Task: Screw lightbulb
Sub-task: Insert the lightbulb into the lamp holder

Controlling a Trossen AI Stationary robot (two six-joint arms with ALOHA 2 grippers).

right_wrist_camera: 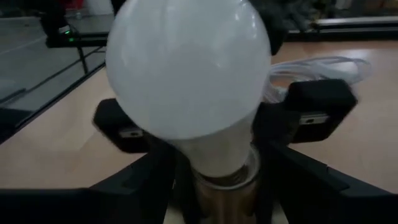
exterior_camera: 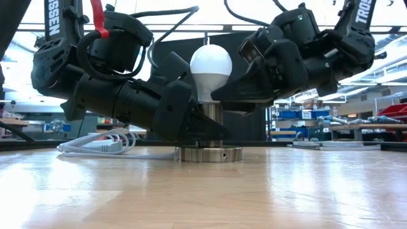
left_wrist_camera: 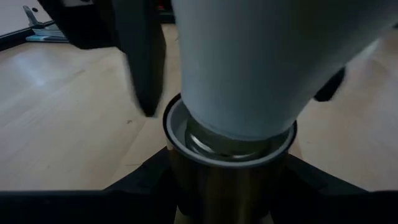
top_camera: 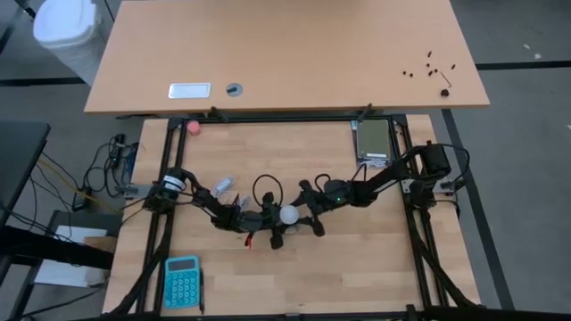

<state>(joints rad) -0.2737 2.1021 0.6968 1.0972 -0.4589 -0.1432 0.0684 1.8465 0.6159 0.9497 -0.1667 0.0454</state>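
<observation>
Wooden desk under an open lab room; shelving and benches show in the background of the low view.

The lightbulb stands upright in the socket near the desk's centre, its screw base partly down in the collar, threads visible in the left wrist view.

Left tool: low, jaws part-closed around the socket's metal stem, apparently bracing it. Right tool: beside the bulb's neck, jaws about half apart; the fingers flank the neck, but I cannot tell whether they actually grip it.

Step in hand, as judged: turning the bulb home. To do it well: keep the bulb's axis vertical over the collar, grip on the neck rather than the globe, turn in short strokes, let the left tool hold the socket against rotation. Light squeeze only. Cross-threading is the risk if the bulb tilts.

Around: white cord lies looped behind the socket, close to the left arm; could snag. Calculator, pink ball and a tablet-like device lie well apart, not in the way.
</observation>
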